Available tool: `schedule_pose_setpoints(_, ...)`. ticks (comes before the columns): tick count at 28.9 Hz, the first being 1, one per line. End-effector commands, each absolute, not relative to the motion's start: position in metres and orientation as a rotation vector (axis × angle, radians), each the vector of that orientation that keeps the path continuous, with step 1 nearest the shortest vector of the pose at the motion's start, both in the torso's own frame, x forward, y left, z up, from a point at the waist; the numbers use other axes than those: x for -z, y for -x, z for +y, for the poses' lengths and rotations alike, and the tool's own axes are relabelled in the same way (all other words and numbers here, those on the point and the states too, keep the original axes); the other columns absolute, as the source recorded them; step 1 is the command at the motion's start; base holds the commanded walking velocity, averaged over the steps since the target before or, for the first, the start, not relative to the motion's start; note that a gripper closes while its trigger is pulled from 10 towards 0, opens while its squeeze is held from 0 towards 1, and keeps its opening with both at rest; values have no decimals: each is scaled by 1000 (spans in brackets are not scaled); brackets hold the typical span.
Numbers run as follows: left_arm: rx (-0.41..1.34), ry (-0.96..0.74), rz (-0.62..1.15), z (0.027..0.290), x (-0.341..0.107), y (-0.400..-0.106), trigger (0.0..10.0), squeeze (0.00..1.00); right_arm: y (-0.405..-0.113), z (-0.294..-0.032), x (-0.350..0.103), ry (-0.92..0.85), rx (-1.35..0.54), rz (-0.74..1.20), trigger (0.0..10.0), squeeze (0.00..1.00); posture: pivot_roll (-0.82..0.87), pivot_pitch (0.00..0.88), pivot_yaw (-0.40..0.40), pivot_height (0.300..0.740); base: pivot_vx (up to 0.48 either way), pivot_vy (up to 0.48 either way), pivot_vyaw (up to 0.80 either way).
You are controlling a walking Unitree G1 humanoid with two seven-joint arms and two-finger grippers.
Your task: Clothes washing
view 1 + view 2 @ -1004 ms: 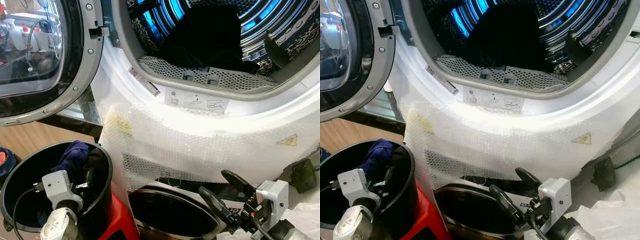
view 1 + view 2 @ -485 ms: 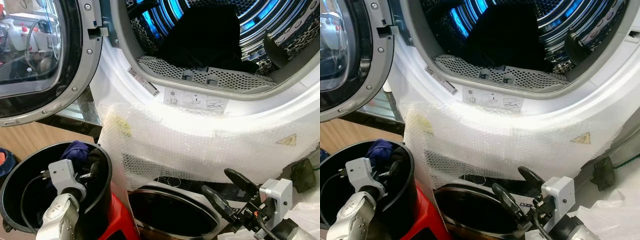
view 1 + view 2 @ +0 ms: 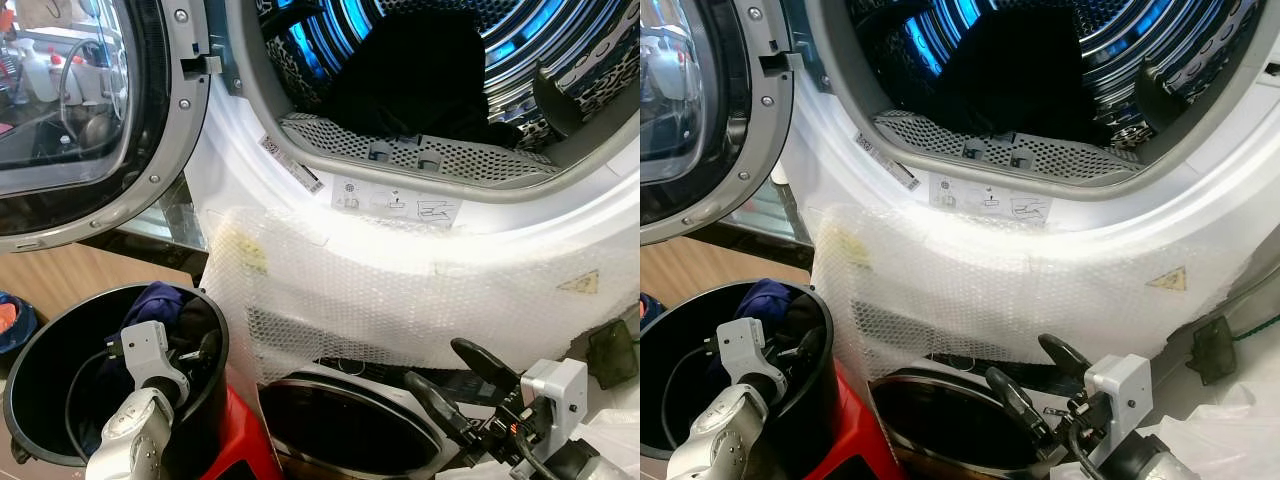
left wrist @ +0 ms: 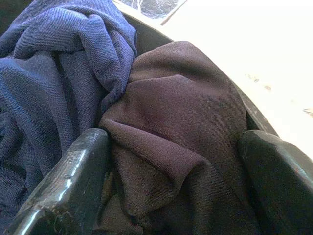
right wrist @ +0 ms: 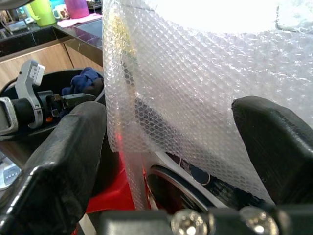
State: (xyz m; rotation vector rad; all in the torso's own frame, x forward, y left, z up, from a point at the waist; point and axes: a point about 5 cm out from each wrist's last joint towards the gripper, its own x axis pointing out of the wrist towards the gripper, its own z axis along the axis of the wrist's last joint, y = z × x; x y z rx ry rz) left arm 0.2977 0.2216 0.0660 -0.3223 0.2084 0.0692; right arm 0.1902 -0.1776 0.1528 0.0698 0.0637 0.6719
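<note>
- Since a second ago, the left gripper [image 4: 171,196] has reached deeper into the black bucket [image 3: 40,350], fingers spread wide around a brown garment [image 4: 181,147] beside blue cloth [image 4: 54,78].
- Right gripper [image 3: 462,392] hovers wide open below the dryer drum [image 3: 420,60], against bubble wrap [image 3: 400,290].

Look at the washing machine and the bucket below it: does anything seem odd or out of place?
Yes. Bubble wrap still covers the white machine front below the open drum, as if never unpacked, with a yellowish stain at its left. Clothes in the black bucket look ordinary.
</note>
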Motion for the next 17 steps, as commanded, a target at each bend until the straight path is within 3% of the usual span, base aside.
schedule_pose_setpoints(1, -46, 322, 279, 213, -53, -294, 4667, 0, -187, -179, -158, -46, -689, 60, 10000, 0, -127, 92, -46, 740, 0, 0, 0)
schedule_pose_setpoints(2, -49, 326, 281, 213, -53, -294, 3569, 0, -187, -179, -158, -42, -697, 63, 10000, 0, -126, 92, -47, 740, 0, 0, 0)
schedule_pose_setpoints(3, -49, 326, 281, 213, -53, -294, 3569, 0, -187, -179, -158, -42, -697, 63, 10000, 0, -126, 92, -47, 740, 0, 0, 0)
schedule_pose_setpoints(4, -57, 332, 285, 214, -52, -293, 1882, 0, -185, -178, -158, -27, -722, 70, 10000, 0, -126, 93, -49, 740, 0, 0, 0)
schedule_pose_setpoints(5, -57, 332, 285, 214, -52, -293, 1882, 0, -185, -178, -158, -27, -722, 70, 10000, 0, -126, 93, -49, 740, 0, 0, 0)
schedule_pose_setpoints(6, -61, 336, 287, 215, -52, -293, 0, 0, -183, -178, -158, -17, -741, 79, 10000, 0, -125, 92, -51, 740, 0, 0, 0)
schedule_pose_setpoints(17, -67, 331, 299, 216, -49, -291, 0, 0, -185, -179, -156, -19, -728, 87, 10000, 0, -121, 104, -54, 740, 0, 0, 0)
